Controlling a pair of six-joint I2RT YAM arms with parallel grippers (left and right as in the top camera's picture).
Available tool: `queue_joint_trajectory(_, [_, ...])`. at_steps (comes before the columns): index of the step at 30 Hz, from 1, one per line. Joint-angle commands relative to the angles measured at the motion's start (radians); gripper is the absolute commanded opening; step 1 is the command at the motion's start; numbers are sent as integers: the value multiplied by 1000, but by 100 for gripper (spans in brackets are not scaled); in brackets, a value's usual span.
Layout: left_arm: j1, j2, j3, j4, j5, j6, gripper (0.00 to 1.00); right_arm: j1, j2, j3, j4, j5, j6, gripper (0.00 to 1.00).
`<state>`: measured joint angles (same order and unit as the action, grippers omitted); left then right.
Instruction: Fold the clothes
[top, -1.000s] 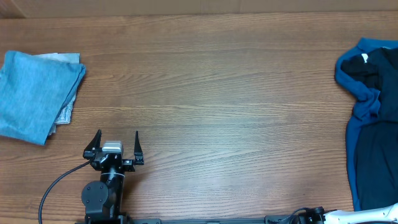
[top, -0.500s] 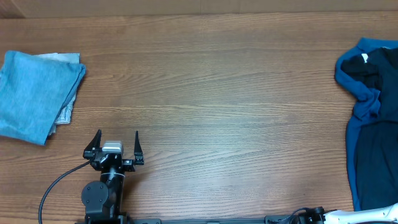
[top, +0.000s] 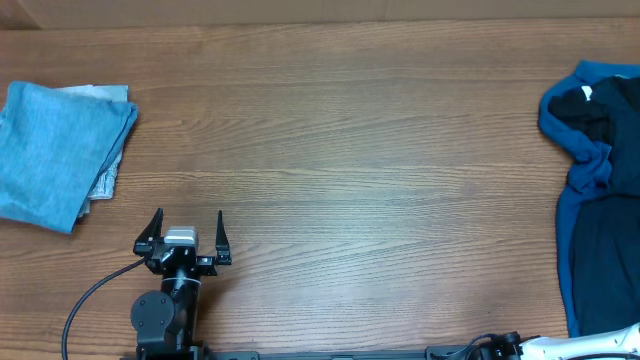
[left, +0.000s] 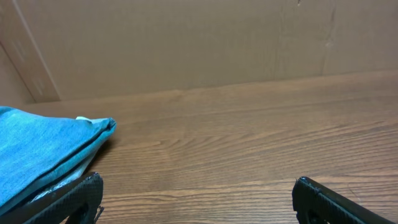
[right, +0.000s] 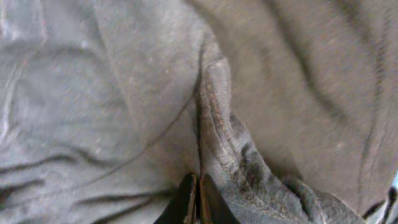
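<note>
From overhead, a dark shirt (top: 605, 265) is seen heaped at the right edge of the bench (top: 360, 140), partly out of view, with a royal blue garment (top: 560, 115) bunched under and around its upper part. At the far left, well apart from that heap, a light blue garment (top: 55, 150) is laid folded on a pale grey garment (top: 106, 182). The left gripper (top: 189, 215) is parked near the front edge with its jaws spread wide and nothing between them. Of the right arm (top: 600, 343) only a white sliver is shown at the bottom right; its gripper is not seen here.

In the left wrist view, the left gripper (left: 198, 183) is again shown wide open and empty over bare wood, with the light blue garment (left: 43, 149) just beside its left finger and a cardboard wall (left: 186, 43) behind.

In the right wrist view, the frame is filled by the dark shirt (right: 112, 93). The right gripper (right: 196, 186) is closed tight, and a raised ridge of cloth (right: 214, 124), apparently a seam or hem, is drawn up into its tips, so a thin pinch is judged to be held.

The fabric is judged light, limp and likely to drag and sag. A seam or hem is the better place to hold, since a pinch of a single layer could slip out.
</note>
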<state>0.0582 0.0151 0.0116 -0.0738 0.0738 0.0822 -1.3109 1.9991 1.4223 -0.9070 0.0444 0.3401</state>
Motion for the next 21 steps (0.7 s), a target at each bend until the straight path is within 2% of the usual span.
queue_joint_trajectory(1, [-9, -9, -7, 3, -4, 16, 100, 110, -21, 130, -53, 37, -6, 4])
queue_joint_trajectory(6, [-9, -9, -7, 3, -4, 16, 100, 308, -82, 298, -168, 33, -26, 4])
queue_joint_trajectory(10, [-9, -9, -7, 3, -4, 16, 100, 526, -143, 330, -208, -21, -33, 4])
queue_joint_trajectory(14, [-9, -9, -7, 3, -4, 16, 100, 922, -168, 331, -212, -133, -18, 4])
queue_joint_trajectory(16, [-9, -9, -7, 3, -4, 16, 100, 1072, -168, 331, -186, -143, 6, 4])
queue_joint_trajectory(21, [-9, -9, -7, 3, -4, 16, 100, 1511, -168, 331, -16, -142, 35, 4])
